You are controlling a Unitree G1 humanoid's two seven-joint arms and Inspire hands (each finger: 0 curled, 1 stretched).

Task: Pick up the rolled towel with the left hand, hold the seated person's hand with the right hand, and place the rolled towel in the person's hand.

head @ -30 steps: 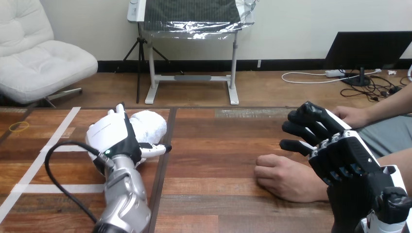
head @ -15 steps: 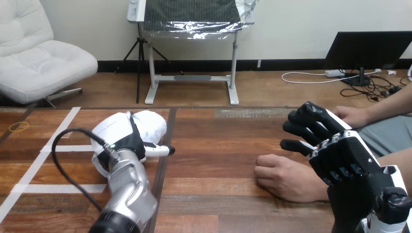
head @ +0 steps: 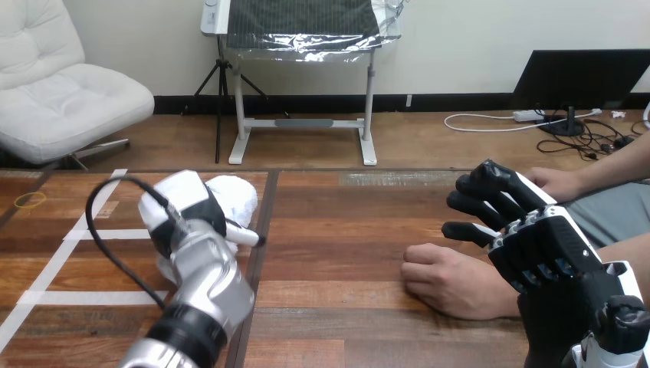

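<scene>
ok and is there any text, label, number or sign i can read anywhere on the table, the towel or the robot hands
None: no word, number, label or sign can be read here.
The rolled towel is plain white, with no tag showing.
The left robot hand and the right robot hand bear no legible print.
The table carries only white tape lines, which are marks, not text.
</scene>
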